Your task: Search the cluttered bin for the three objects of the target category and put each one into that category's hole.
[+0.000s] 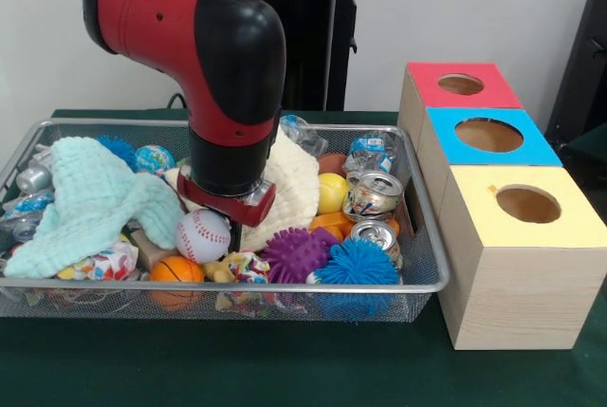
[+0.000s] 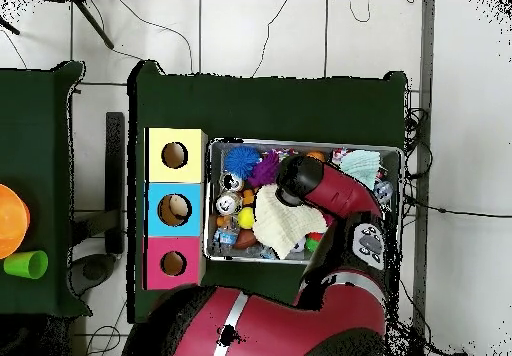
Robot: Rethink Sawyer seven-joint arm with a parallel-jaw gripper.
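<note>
Front view shows the red and black arm reaching down into the cluttered bin, a wide wire-mesh tray on the dark green table; the gripper sits buried among the clutter below the arm's wrist, just beside a baseball, and its fingers are hidden, so I cannot tell how far apart they stand or whether they hold anything; a pale mint cloth lies heaped over the bin's left part, and a cream cloth lies behind and to the right of the wrist; along the near rim sit a small orange basketball, a purple spiky ball and a blue spiky ball; a yellow ball and 2 metal cans rest further right; none of the plush animals can be made out in either view, so their place in the bin cannot be told; to the right of the bin stand 3 wooden boxes in a row, touching one another, with a yellow top nearest the camera, blue in the middle and red farthest; the hole in the red top is round and apart from the bin; overhead view shows the same row beside the bin's short side, with the red box's hole nearest the robot's base.
</note>
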